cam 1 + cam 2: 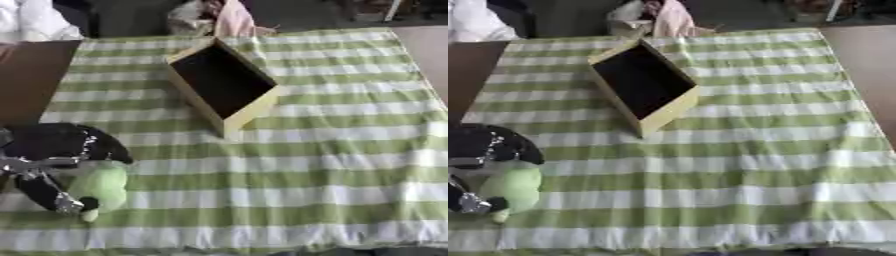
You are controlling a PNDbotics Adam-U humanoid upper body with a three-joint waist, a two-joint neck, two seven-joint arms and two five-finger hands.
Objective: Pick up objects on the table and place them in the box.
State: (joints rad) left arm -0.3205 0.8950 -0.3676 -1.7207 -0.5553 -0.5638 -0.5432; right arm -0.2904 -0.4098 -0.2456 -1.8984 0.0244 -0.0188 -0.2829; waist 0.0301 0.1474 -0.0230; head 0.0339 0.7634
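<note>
Green soft object (102, 186) sits at eight o'clock, the left hand (54, 172) curled around it; box (238, 111) lies at twelve.

black hand (54, 150) w/ silver joints

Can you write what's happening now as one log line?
left hand: shut on green object | box: looks empty | right hand: not in view

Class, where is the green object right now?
The green object sits at the left eye view's lower left, in the left hand, nearer than the box.
</note>
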